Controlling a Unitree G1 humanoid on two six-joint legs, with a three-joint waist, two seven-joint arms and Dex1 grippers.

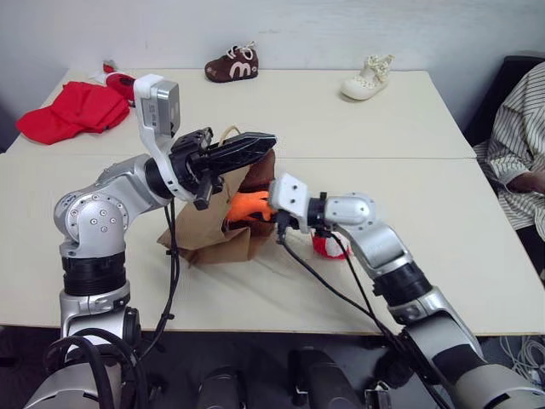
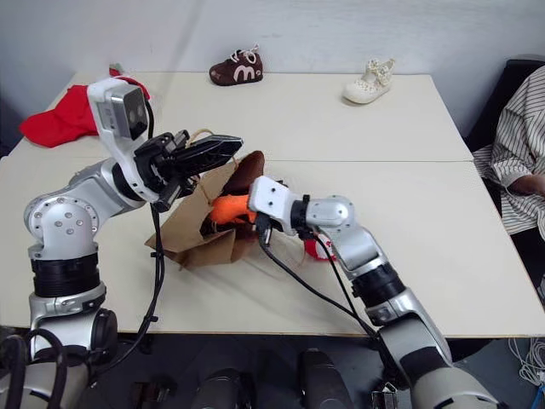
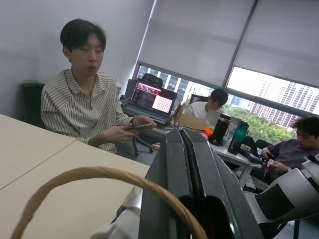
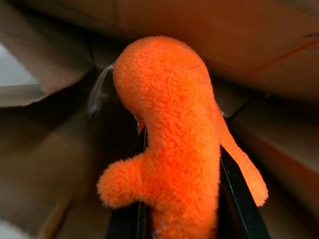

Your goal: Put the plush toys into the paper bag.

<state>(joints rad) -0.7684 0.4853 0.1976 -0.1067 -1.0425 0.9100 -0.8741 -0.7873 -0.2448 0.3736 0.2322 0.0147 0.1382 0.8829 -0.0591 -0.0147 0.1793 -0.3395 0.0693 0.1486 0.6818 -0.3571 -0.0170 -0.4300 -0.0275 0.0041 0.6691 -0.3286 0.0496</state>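
Observation:
The brown paper bag (image 1: 209, 230) lies on its side mid-table with its mouth lifted toward the right. My left gripper (image 1: 255, 146) is shut on nothing, its fingers through the bag's beige cord handle (image 3: 89, 174). My right gripper (image 1: 255, 209) is shut on the orange plush toy (image 4: 172, 139) and has it at the bag's mouth, with brown paper walls all around it in the right wrist view. The red-and-white plush toy (image 1: 324, 246) sits on the table to the right of the bag, partly hidden behind my right forearm.
A brown shoe (image 1: 232, 64) and a white shoe (image 1: 368, 77) stand at the table's far edge. A red cloth (image 1: 72, 111) lies at the far left. A person in a striped shirt (image 1: 521, 145) sits off the table's right end.

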